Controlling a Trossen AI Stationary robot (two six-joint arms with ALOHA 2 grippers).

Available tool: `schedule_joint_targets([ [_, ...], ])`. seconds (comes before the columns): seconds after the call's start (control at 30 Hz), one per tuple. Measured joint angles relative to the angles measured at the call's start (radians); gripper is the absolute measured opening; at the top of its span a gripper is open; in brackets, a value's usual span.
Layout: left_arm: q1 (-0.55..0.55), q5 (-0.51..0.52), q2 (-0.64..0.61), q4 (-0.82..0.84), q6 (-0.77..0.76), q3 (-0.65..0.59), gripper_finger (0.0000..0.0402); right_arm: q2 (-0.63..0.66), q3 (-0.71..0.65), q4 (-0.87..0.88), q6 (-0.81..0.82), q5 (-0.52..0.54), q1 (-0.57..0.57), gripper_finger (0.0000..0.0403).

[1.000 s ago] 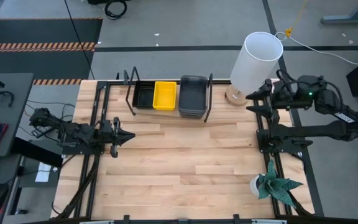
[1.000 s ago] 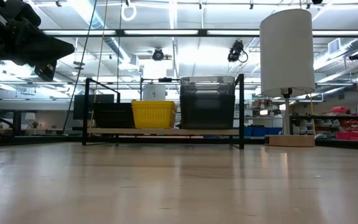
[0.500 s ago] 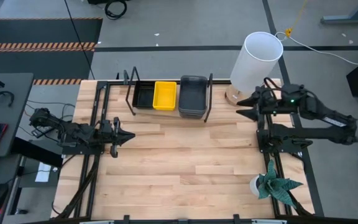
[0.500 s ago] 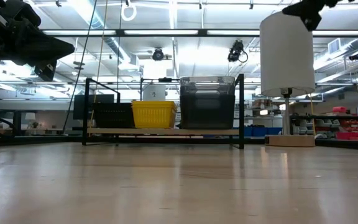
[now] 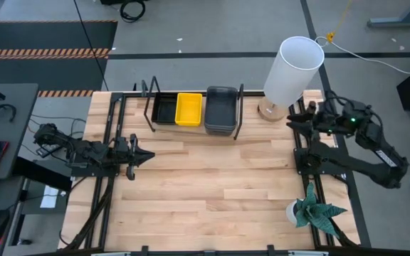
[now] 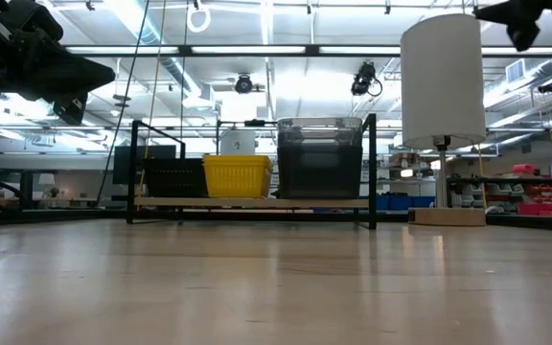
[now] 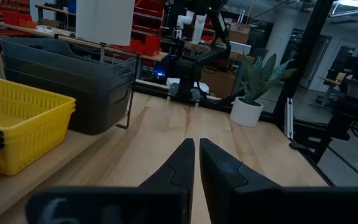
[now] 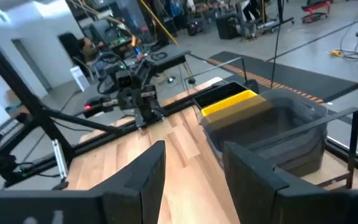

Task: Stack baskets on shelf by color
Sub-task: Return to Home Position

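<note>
The shelf (image 6: 257, 202) stands at the table's far edge, its board on black wire end frames. On it sit black baskets (image 5: 164, 110), yellow baskets (image 5: 188, 108) and a taller stack of dark grey baskets (image 5: 221, 110), side by side; they also show in the low view as black baskets (image 6: 173, 178), yellow baskets (image 6: 237, 176) and grey baskets (image 6: 319, 158). My left gripper (image 5: 148, 154) hovers shut over the table's left part, near side of the shelf. My right gripper (image 5: 294, 119) is open, raised beside the lamp at the right edge, empty.
A tall white cylindrical lamp (image 5: 294, 71) stands on a wooden base at the far right corner, close to my right gripper. A small potted plant (image 5: 315, 213) sits at the near right edge. Bare wooden tabletop (image 5: 212, 185) stretches across the middle and near side.
My right gripper came down a little and shifted slightly beside the lamp. It stays open and high above the table. The left arm and the baskets have kept still.
</note>
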State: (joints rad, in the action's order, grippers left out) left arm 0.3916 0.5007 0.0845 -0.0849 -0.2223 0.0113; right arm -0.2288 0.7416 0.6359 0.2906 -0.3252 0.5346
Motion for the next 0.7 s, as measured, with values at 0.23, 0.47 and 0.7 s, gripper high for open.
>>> schedule_joint_targets([
  [0.23,0.000,0.000,0.000,0.000,0.000,0.000,0.0028,0.081,-0.062,0.005,0.056,-0.030,0.007,0.0165],
  [0.47,0.000,0.000,0.000,0.000,0.000,0.000,0.0035,0.086,-0.155,-0.067,0.038,-0.051,0.007,0.0164],
  [0.7,0.000,0.000,0.000,0.000,0.000,0.000,0.0026,0.097,-0.160,-0.064,0.023,-0.044,0.007,0.0164],
])
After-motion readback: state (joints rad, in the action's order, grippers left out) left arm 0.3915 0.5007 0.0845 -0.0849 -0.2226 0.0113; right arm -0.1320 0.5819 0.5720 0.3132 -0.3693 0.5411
